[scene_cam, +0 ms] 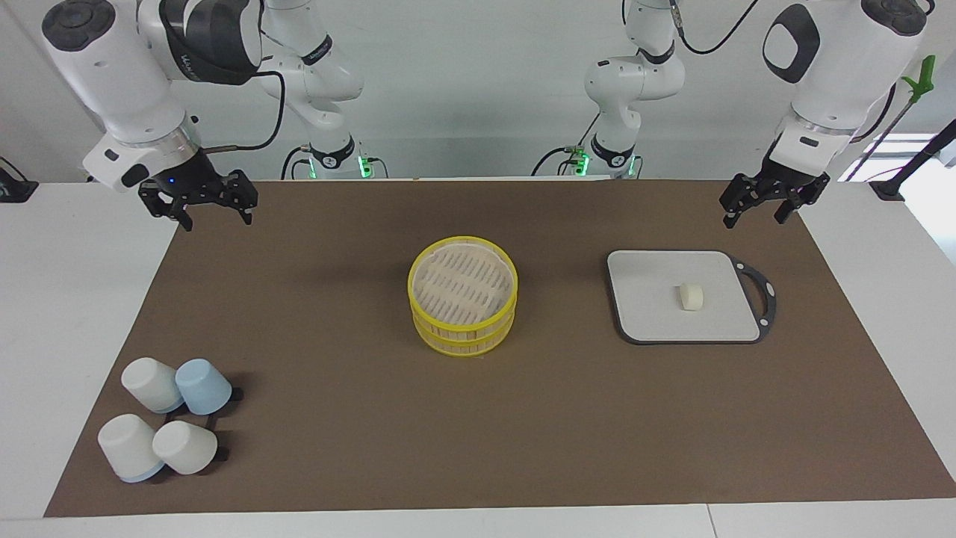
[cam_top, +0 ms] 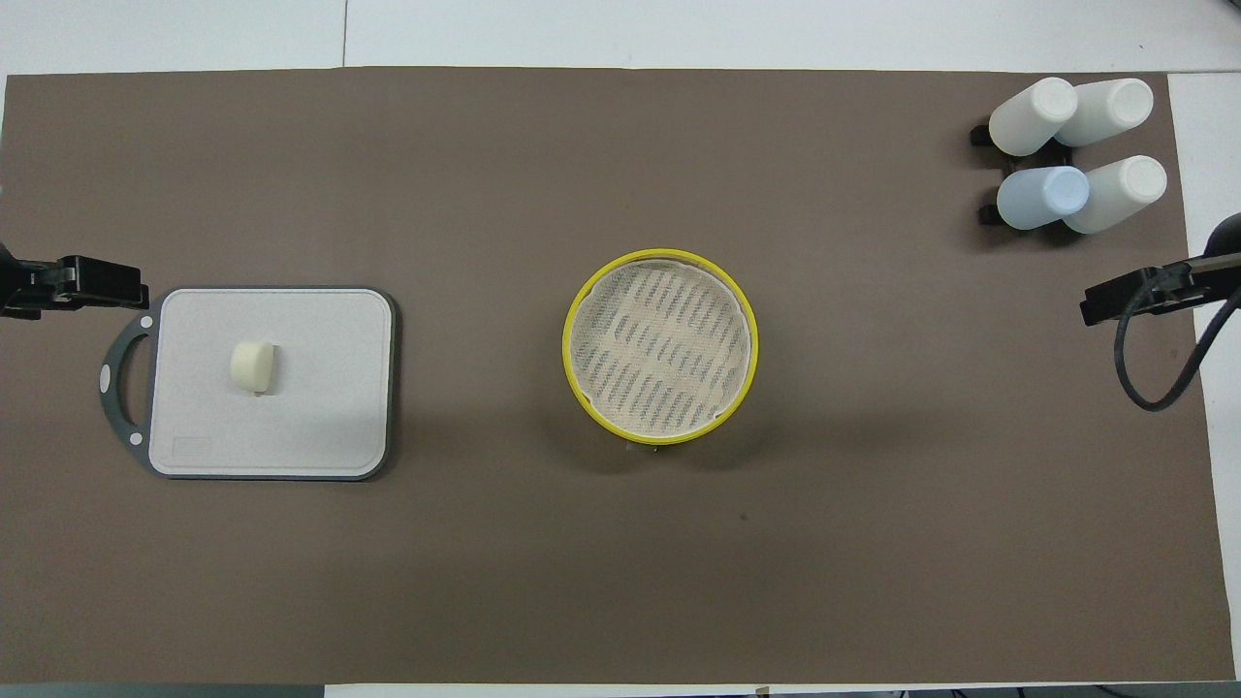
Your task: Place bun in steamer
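- The left gripper (scene_cam: 769, 200) hangs in the air over the mat's (scene_cam: 523, 418) edge at the left arm's end. Its fingers are spread and hold nothing.
- The right gripper (scene_cam: 198, 202) hangs over the mat's edge at the right arm's end. Its fingers are spread too and hold nothing. Both arms wait.
- I think they sit out at the ends so the middle stays free to reach.
- The board (scene_cam: 650, 329) lies flat near the left arm's end, just past the left gripper. Its loop handle points at that end's edge.
- The bun (scene_cam: 690, 296) sits in the middle of the board, alone, with nothing touching it. It is not in the steamer yet.
- The bun looks like a short fat roll on its side. Its round side points at the left arm's end, and its long line runs across the table from the robots' side to the far side.
- I think the left gripper is the one for it, as it is close by.
- The steamer (scene_cam: 462, 299) stands in the middle of the mat, open on top and empty, ready for the bun.
- Four cups (scene_cam: 168, 426) lie in the corner farthest from the robots, at the right arm's end, out of the way.
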